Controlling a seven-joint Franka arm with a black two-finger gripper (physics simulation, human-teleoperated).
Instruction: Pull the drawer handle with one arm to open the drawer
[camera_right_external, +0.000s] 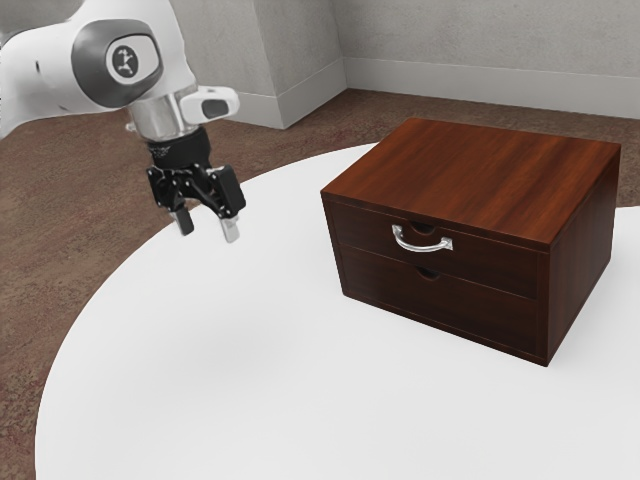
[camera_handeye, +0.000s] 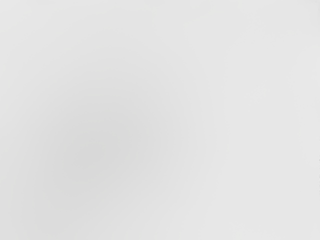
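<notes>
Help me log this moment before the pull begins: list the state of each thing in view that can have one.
Gripper: open, empty, hanging above the table, apart from the cabinet.
Cabinet: upright on the table.
Top drawer: shut, flush with the front.
Handle: untouched, on the top drawer.
Bottom drawer: shut.

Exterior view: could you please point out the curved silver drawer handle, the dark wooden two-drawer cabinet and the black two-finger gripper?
silver drawer handle (camera_right_external: 420, 243): exterior view, bar's middle.
wooden cabinet (camera_right_external: 480, 175): exterior view, top face.
black gripper (camera_right_external: 208, 232): exterior view, between fingertips.
</notes>
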